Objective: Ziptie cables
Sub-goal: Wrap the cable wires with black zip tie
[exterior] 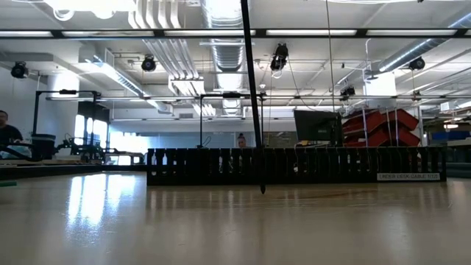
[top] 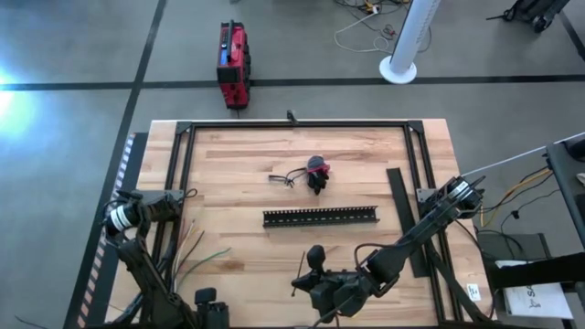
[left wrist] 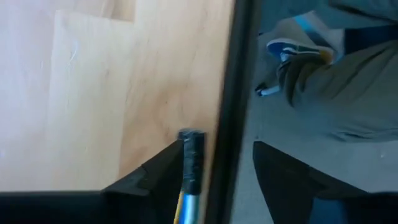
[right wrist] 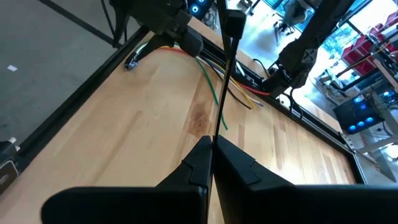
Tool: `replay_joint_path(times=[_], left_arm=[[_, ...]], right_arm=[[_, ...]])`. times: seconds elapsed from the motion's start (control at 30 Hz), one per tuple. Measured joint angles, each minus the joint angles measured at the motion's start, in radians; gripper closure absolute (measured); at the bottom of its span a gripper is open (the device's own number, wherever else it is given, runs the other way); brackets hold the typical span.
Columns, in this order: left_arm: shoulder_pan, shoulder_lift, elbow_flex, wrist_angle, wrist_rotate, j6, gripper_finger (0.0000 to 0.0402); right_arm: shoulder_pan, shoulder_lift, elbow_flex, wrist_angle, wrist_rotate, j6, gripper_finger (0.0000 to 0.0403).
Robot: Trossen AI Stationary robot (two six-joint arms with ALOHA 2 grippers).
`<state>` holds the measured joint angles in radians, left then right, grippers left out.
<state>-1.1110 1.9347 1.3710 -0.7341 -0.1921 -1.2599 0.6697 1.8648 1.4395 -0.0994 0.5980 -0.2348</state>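
Observation:
The cables point(top: 196, 251), thin green, red, white and yellow wires, lie loose on the wood near the table's left edge, also showing in the right wrist view point(right wrist: 214, 78). My left gripper point(top: 174, 203) stands open over their ends by the black frame rail. One cable's dark end point(left wrist: 190, 155) sits between its fingers, close to one finger point(left wrist: 152, 174). My right gripper point(top: 315, 279), near the table's front edge, is shut on the ziptie point(right wrist: 222, 81). The ziptie is a thin black strip with a small square head point(right wrist: 233, 22). In the low view the ziptie point(exterior: 254, 110) runs down to near the tabletop. My left gripper has a cable's dark end between its open fingers; I cannot tell whether a finger touches it. My right gripper pinches the ziptie's strip point(right wrist: 213, 134) between its two shut fingers. The strip runs on ahead along the fingers, over the wood, its head end free in the air.
A long black slotted duct point(top: 320, 217) lies across the table's middle, and a flat black cover strip point(top: 402, 206) to its right. A red-and-black lump with a small wire tangle point(top: 315, 172) sits behind the duct. A person's shoe point(left wrist: 298, 53) shows beyond the front frame rail.

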Motion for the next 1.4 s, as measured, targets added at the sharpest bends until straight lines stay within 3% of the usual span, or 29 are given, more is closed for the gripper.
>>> replay_joint_path(times=[0.4,0.67,0.9,1.0,1.27,1.4], left_arm=[[-0.003,-0.007,-0.154,0.111,-0.011,0.01,0.0294],[0.0,-0.007,-0.169,0.105,-0.109,0.056,0.0381],[0.08,-0.038,-0.136,0.058,-0.433,0.161,0.0374],[0.129,-0.08,-0.111,0.049,-0.527,0.246,0.0376],[0.272,-0.243,-0.039,0.037,-0.714,0.568,0.0372],[0.317,-0.349,-0.029,0.036,-0.804,0.686,0.0374]], right_arm=[[0.027,0.0,0.0,-0.001,0.001,0.023,0.0403],[0.077,-0.019,-0.001,-0.001,0.086,0.003,0.0403],[0.138,-0.061,-0.001,0.001,0.263,-0.079,0.0403],[0.163,-0.075,0.001,0.003,0.315,-0.105,0.0403],[0.188,-0.079,0.002,0.007,0.319,-0.072,0.0403],[0.181,-0.052,0.0,0.012,0.268,-0.009,0.0403]])
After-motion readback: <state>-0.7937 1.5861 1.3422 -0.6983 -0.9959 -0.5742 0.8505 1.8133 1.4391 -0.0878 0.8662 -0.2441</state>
